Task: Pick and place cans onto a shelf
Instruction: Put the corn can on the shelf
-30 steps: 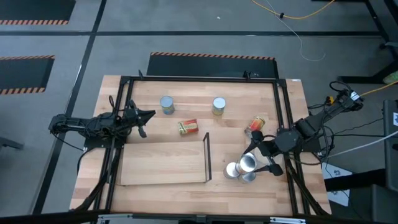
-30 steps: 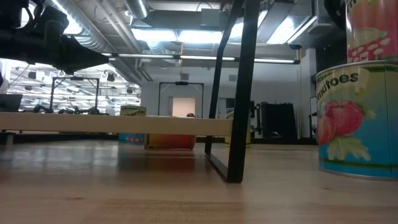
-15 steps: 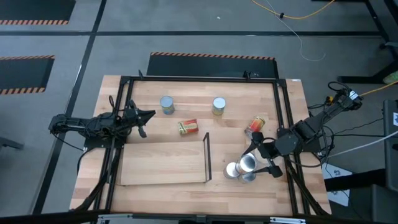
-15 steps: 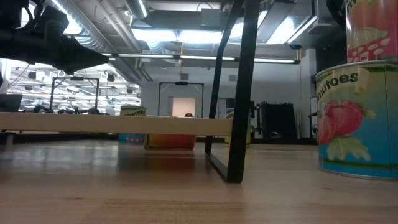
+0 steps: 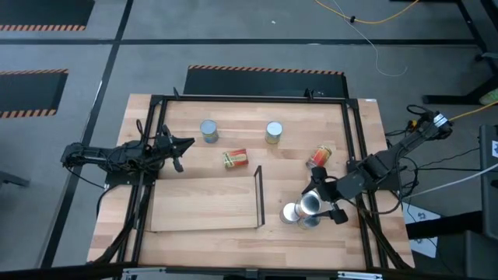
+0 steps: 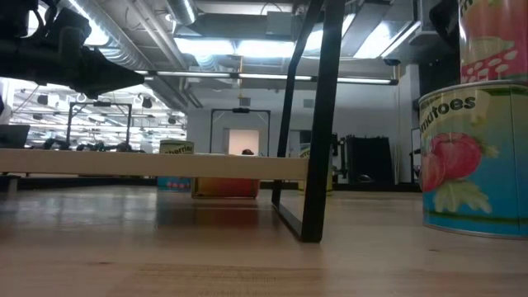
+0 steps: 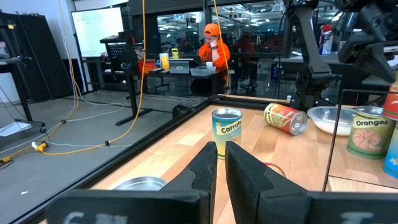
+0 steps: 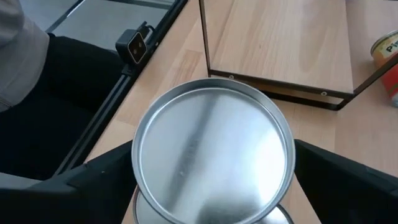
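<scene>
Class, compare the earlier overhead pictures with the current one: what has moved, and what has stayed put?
The right gripper, open, has edged down-left in the overhead picture, closing around the stacked cans. The left gripper, the shelf and the other cans have not moved.

I saw the shelf [image 5: 204, 205], a pale board with a black end frame, lying bare. Two cans [image 5: 208, 131] [image 5: 273, 132] stood upright beyond it, two [image 5: 235, 159] [image 5: 320, 155] lay on their sides, and a silver-topped stack [image 5: 309, 204] stood just right of the frame.
</scene>
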Tool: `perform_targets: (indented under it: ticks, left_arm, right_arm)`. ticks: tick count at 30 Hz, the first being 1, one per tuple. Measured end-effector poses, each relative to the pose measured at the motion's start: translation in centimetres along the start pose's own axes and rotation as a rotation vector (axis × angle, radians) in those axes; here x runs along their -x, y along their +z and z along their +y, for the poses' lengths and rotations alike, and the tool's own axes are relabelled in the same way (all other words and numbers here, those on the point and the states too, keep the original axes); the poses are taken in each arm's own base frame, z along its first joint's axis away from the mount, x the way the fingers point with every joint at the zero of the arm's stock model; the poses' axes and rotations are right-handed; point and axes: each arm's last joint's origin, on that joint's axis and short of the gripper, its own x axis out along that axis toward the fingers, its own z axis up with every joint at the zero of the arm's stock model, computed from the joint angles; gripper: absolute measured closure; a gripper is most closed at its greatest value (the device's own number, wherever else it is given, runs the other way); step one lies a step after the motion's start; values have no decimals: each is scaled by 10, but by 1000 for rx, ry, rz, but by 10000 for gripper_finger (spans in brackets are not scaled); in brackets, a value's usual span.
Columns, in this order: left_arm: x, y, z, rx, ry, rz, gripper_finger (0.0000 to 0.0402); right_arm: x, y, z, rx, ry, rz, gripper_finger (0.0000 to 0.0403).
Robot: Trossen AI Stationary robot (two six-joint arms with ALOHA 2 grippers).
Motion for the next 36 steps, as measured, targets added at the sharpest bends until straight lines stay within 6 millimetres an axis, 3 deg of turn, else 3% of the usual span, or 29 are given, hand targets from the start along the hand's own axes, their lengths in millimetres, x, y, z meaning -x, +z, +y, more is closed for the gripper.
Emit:
perform_targets:
  ticks: [17, 27, 36]
  left_arm:
    - [0, 0, 0, 0, 0, 0, 374]
    - [0, 0, 0, 0, 0, 0, 374]
    - [0, 0, 0, 0, 0, 0, 374]
  right_arm:
    - [-1, 0, 0, 3, -1, 4, 7]
    - [-1, 0, 0, 4, -1, 4, 48]
    - [-1, 0, 0, 5, 0, -3, 61]
